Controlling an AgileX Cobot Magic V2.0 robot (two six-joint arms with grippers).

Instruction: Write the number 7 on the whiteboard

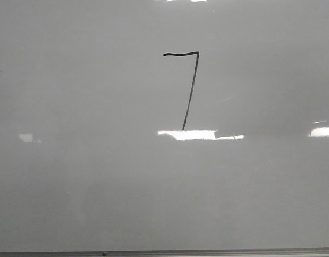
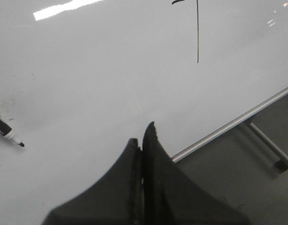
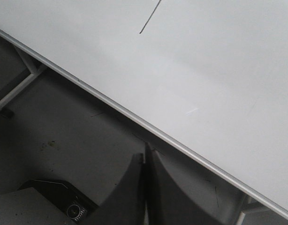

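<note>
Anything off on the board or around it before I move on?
One thing: a marker lies loose on the whiteboard, uncapped, tip exposed, held by neither hand. The left hand and right hand are both shut and empty. The number 7 looks complete, its top stroke slightly wavy.

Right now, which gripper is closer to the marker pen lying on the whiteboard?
Left. The left gripper, shut and empty, sits over the whiteboard with the marker pen off to one side. The right gripper hangs beyond the board's metal edge; its view shows no pen.
</note>
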